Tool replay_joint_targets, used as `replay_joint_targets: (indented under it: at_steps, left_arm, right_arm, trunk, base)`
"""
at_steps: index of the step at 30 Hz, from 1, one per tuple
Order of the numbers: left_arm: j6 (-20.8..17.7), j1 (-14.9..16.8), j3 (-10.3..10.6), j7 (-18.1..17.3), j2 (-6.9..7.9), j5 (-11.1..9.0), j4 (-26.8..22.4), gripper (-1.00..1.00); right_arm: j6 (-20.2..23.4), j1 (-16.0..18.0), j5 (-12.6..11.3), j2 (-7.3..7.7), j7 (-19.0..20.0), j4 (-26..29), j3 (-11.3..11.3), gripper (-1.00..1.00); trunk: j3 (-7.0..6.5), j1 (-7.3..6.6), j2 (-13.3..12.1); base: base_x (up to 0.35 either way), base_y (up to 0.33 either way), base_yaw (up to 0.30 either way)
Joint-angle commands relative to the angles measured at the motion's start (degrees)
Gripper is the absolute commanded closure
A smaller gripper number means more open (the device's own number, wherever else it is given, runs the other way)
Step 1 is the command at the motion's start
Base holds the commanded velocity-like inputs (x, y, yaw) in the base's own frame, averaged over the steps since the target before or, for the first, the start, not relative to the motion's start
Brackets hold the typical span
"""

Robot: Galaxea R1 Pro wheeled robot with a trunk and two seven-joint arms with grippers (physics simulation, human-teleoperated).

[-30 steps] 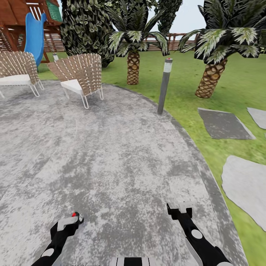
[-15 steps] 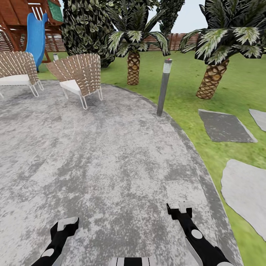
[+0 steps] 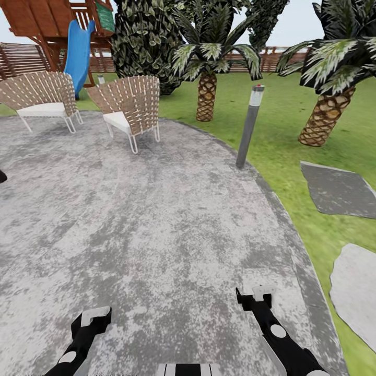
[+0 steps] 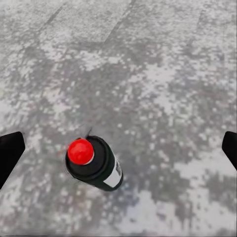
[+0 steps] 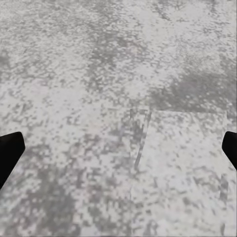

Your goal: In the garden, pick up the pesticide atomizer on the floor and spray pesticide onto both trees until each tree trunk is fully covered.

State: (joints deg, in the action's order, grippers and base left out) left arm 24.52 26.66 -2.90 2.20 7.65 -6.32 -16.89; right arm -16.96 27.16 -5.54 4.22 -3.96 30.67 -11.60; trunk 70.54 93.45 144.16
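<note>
A: Nearest, what are the robot's arms doing?

B: The left gripper (image 3: pixel 90 318) and the right gripper (image 3: pixel 254 296) hang low over the mottled grey stone patio (image 3: pixel 156 219). In each wrist view the black fingertips sit at opposite edges, so both are spread wide and hold nothing.

A: And the pesticide atomizer?

B: A dark bottle with a round red cap and a white label, the atomizer (image 4: pixel 94 163), stands on the patio directly under the left gripper, between its fingertips but apart from them.

A: Which step does that make it?

B: Judging by that, the pickup is in hand. Next the left arm needs to lower straight down and close around the bottle's body, below the cap.

A: Farther out?

B: A grey bollard lamp post (image 3: pixel 249 127) stands at the patio's edge, two woven wicker chairs with white cushions (image 3: pixel 128 107) beyond, then green lawn (image 3: pixel 282 120) with flat stepping stones (image 3: pixel 337 188), short palms (image 3: pixel 207 94), a blue slide (image 3: pixel 79 49) and a brown slatted fence (image 3: pixel 21 57). The thick-trunked trees to be sprayed can be made out here.
</note>
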Motion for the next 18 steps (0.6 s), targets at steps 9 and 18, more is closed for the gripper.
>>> replay_joint_targets:
  at_steps: [9, 18]
  left_arm:
    - [0.0, 0.0, 0.0, 0.0, 0.0, 0.0, 0.0, -1.0]
    - [0.0, 0.0, 0.0, 0.0, 0.0, -0.1, -0.1, -1.0]
  right_arm:
    - [0.0, 0.0, 0.0, 0.0, 0.0, 0.1, 0.0, -1.0]
    - [0.0, 0.0, 0.0, 0.0, 0.0, 0.1, 0.0, -1.0]
  trunk:
    - [0.0, 0.0, 0.0]
    - [0.0, 0.0, 0.0]
  base:
    - [0.023, 0.016, 0.095]
    - [0.105, 0.233, -0.017]
